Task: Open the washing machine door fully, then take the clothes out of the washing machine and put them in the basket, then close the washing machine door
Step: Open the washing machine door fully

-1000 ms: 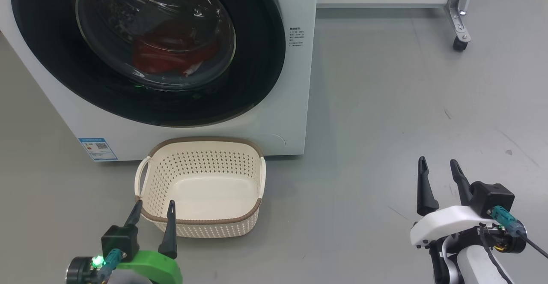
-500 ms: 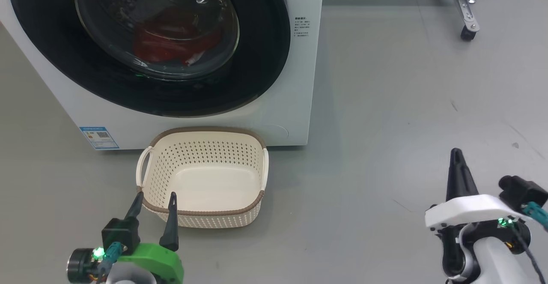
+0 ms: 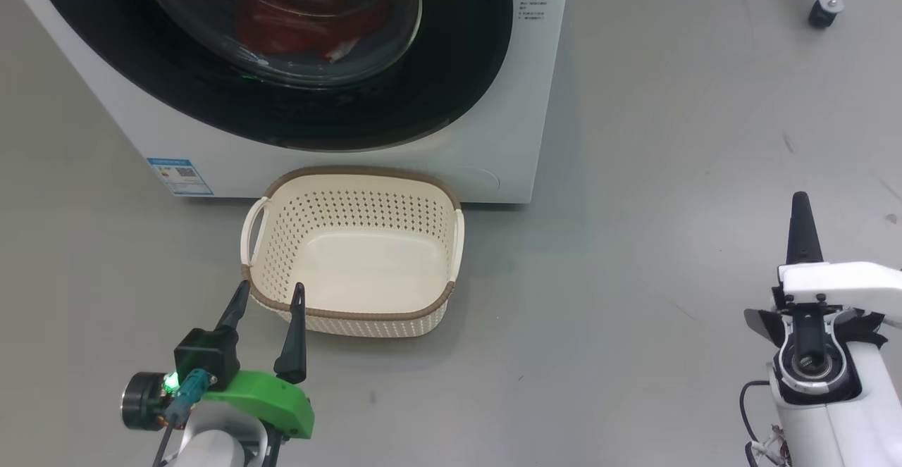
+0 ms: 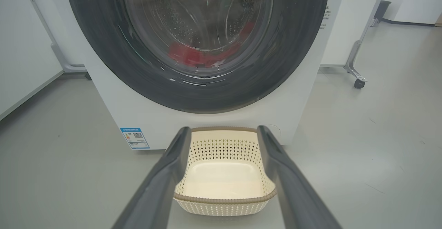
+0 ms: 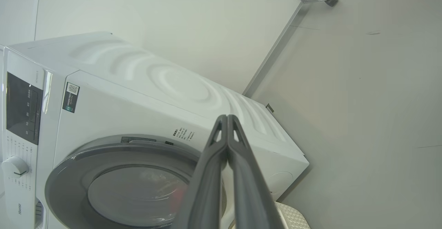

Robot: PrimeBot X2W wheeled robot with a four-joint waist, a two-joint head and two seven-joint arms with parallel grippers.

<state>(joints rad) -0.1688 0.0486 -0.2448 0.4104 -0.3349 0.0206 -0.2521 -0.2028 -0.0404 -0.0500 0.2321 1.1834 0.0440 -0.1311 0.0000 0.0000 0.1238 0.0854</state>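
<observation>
On the grey floor, just before the white front-loading washing machine: cream perforated basket, brown rim, upright, close against the machine's base. Washing machine door, wide black rim, clear bowl window, closed flush with the front. Red clothes with white trim, inside the drum, seen through the glass. Left gripper, lower left, fingers spread wide, holding nothing, tips by the basket's near-left corner. Right gripper, lower right, fingers pressed together, holding nothing, well apart from the basket.

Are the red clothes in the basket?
No, the basket holds nothing, and the red clothes lie behind the glass of the closed washing machine door.
</observation>
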